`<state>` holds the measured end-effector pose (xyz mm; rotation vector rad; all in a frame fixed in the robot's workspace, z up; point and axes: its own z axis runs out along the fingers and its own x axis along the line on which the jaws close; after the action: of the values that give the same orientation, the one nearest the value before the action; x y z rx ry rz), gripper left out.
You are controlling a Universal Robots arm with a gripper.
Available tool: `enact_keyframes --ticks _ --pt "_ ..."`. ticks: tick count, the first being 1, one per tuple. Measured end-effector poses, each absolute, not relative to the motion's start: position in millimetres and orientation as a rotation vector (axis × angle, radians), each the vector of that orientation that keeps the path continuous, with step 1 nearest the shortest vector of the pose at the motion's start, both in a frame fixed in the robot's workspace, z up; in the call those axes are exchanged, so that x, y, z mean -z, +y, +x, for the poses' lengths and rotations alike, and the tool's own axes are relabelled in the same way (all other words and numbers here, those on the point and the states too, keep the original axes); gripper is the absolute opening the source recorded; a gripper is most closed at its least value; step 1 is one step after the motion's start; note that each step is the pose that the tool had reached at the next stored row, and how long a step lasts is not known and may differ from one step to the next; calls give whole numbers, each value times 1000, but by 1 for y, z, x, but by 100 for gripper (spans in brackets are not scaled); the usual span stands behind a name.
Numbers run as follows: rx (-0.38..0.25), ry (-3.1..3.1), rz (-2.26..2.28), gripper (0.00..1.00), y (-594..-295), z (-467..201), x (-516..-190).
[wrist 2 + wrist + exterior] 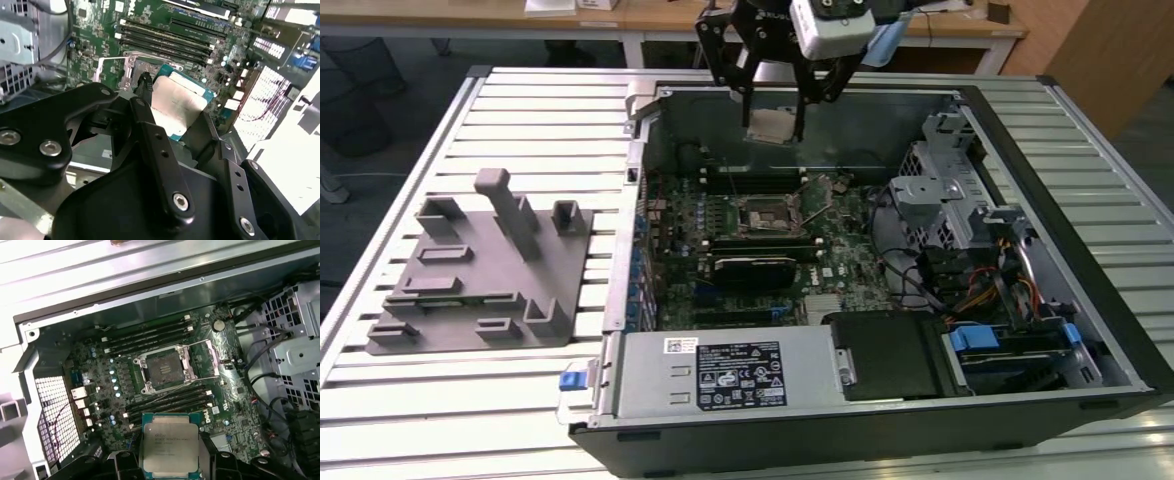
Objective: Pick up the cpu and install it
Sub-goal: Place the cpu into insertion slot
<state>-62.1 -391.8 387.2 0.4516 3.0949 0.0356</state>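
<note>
The cpu (771, 125), a flat square chip with a silver top, hangs in the air above the far side of the open computer case. My gripper (774, 110) is shut on it, one black finger on each side edge. In both wrist views the cpu (177, 102) (170, 445) sits between the black fingers (150, 130). The open socket (758, 215) (164, 369) lies on the green motherboard below, its metal frame lifted; the chip is well above it and off to one side.
The case walls (881, 405) ring the motherboard. Memory slots (150, 335) flank the socket. A drive cage and cables (961, 210) fill the exterior view's right. A grey fixture plate with upright posts (480, 270) stands on the slatted table at the exterior view's left.
</note>
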Motion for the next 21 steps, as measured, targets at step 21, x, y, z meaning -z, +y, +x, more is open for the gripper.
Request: enact_keyframes --ticks 21 --pt "-29 2986 921 53 -391 -62 -385"
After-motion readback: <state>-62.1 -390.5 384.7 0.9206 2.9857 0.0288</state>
